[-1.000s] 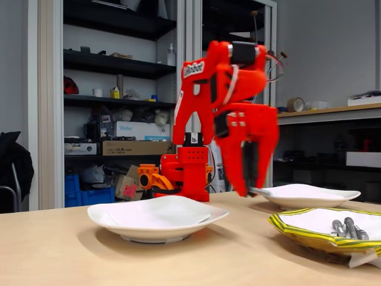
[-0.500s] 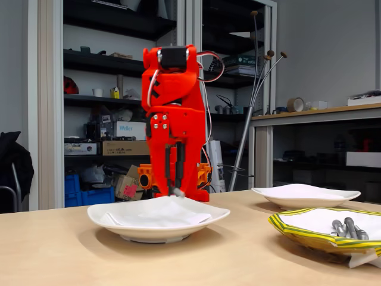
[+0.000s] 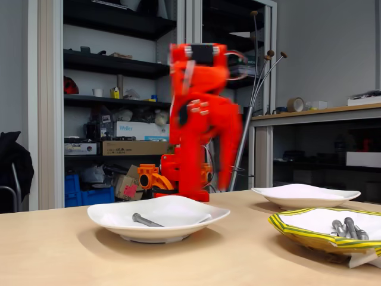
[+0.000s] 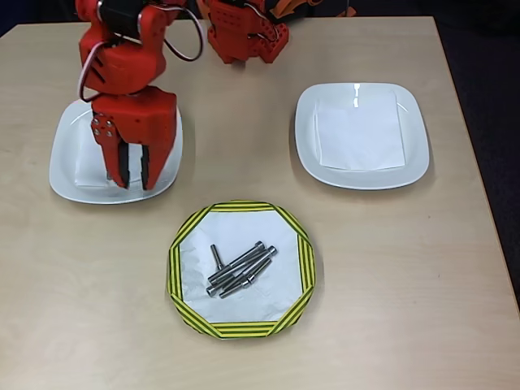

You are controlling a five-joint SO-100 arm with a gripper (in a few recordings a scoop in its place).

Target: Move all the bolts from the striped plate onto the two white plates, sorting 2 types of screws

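Overhead view: orange two-finger gripper (image 4: 132, 180) hangs over the left plain white wavy-rimmed plate (image 4: 67, 154), fingers slightly parted with nothing between them. Fixed view: one long grey metal bolt (image 3: 146, 221) lies on that plate; the arm is motion-blurred. Remaining grey bolts (image 4: 238, 270), several long and one shorter, are clustered in the yellow-and-dark-green striped paper plate (image 4: 240, 327); the second white plate (image 4: 361, 135) holds only a white paper square (image 4: 358, 135).

Yellow-and-dark-striped plate (image 4: 240, 211), plain white plates (image 4: 360, 175), red tool (image 4: 132, 180).
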